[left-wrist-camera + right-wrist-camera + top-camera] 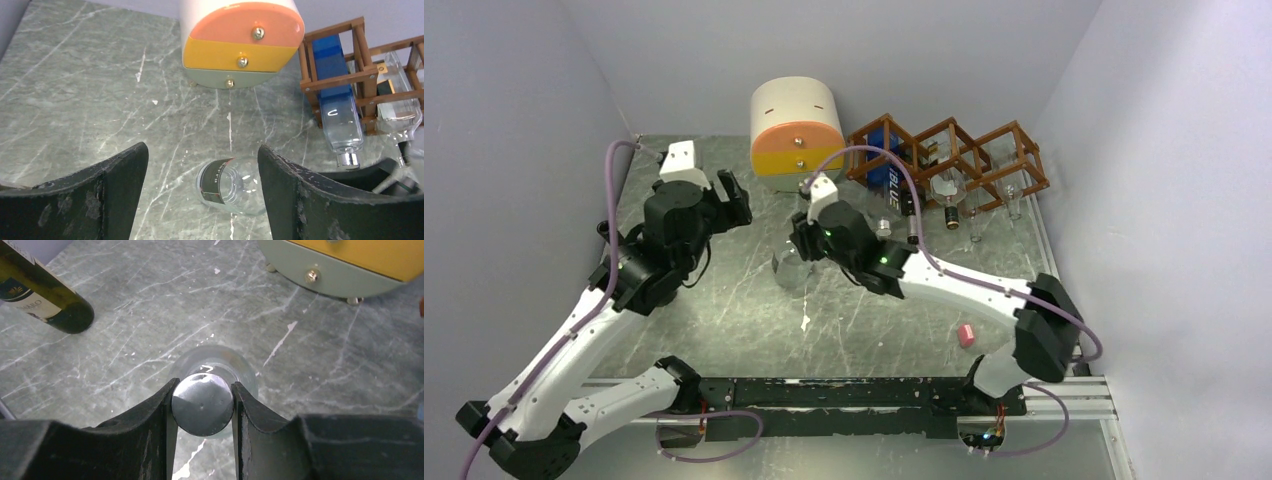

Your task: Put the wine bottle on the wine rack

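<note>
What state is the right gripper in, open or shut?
Shut on the clear bottle: in the right wrist view, both fingers of the right gripper press its silver-grey cap, no gap.

Soft even light, faint shadows; overhead view hazy — low-contrast

Wine rack (951, 160) reddish-brown; cabinet (796, 135) cream, orange, yellow; table (754, 320) grey marbled.
</note>
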{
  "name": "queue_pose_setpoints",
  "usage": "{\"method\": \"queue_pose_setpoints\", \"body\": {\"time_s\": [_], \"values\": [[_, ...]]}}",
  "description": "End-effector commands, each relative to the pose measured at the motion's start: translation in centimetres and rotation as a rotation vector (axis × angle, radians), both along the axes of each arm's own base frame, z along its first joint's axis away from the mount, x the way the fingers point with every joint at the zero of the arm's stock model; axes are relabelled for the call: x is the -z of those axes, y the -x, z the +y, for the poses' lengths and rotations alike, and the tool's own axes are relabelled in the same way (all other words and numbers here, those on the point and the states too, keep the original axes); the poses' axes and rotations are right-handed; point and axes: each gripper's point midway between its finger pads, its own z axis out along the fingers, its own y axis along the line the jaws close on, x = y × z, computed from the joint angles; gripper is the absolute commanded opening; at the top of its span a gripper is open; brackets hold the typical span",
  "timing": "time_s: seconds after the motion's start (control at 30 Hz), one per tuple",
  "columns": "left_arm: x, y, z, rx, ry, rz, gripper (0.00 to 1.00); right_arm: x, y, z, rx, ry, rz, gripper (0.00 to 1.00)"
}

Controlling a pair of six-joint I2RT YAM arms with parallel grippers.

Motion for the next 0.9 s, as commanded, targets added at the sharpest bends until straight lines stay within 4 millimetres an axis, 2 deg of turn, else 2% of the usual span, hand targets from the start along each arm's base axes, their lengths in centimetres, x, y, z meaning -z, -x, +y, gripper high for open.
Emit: {"method": "queue_pose_setpoints", "body": {"time_s": [0.0, 0.17, 0.3, 0.4, 0.5, 0.67, 0.87], "values": [[2.5, -0.7, -2.1, 0.065, -0.008, 0.083, 0.85, 4.2, 2.6, -3.6, 0.053, -0.010, 0.104, 0.00], [6.0, -2.3, -3.5, 0.119, -0.007, 0.194, 0.87, 5.4, 6.2, -6.4, 0.060, -0.124, 0.193, 0.00], [9.4, -3.7, -4.0, 0.183, 0.058, 0.313, 0.88, 8.1, 9.1, -8.7, 0.040, -0.080, 0.277, 0.00], [12.1, -3.7, -5.6, 0.268, 0.103, 0.385, 0.88, 9.4, 11.0, -10.5, 0.018, -0.026, 0.318, 0.00], [14.6, -3.4, -7.3, 0.343, 0.165, 0.447, 0.88, 10.3, 11.8, -11.7, 0.008, 0.042, 0.344, 0.00], [18.3, -3.3, -8.7, 0.392, 0.221, 0.534, 0.87, 12.3, 12.6, -12.3, -0.014, 0.142, 0.393, 0.00], [21.5, -3.4, -10.3, 0.461, 0.241, 0.617, 0.84, 14.8, 12.9, -11.0, -0.068, 0.220, 0.455, 0.00]]}}
